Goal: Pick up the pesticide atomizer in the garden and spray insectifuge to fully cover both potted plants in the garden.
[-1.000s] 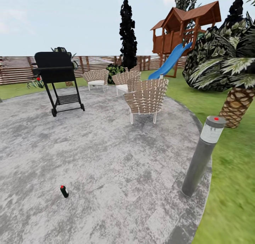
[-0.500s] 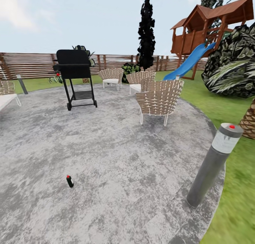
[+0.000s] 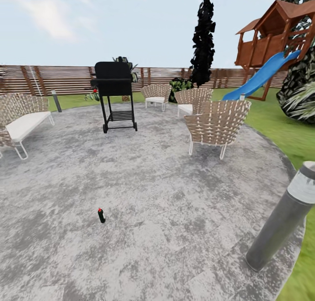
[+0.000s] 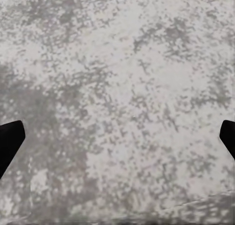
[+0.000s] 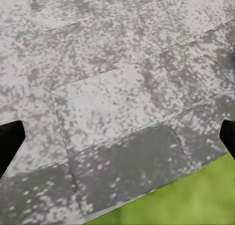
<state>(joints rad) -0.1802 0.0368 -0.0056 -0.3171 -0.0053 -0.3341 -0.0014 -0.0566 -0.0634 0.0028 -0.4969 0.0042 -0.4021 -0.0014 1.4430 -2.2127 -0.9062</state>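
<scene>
Black fingertips (image 4: pixel 10 141) at the frame edges show our left hand (image 4: pixel 117 141) spread wide over mottled grey stone paving (image 3: pixel 166 213); our right hand (image 5: pixel 117 141) gapes likewise beside green lawn (image 5: pixel 196 205). The small dark red-capped pesticide atomizer (image 3: pixel 101 215) stands on the paving, well apart from the black wheeled grill (image 3: pixel 114 95).

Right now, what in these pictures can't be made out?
- Small bottle on the paving, head view: too small to tell its nozzle or label.
- Plants behind the grill, head view: partly hidden by it.
- Lamp post, head view: top cut off by the right edge.
- Both claws, wrist views: fingertips cut off by the side edges.
</scene>
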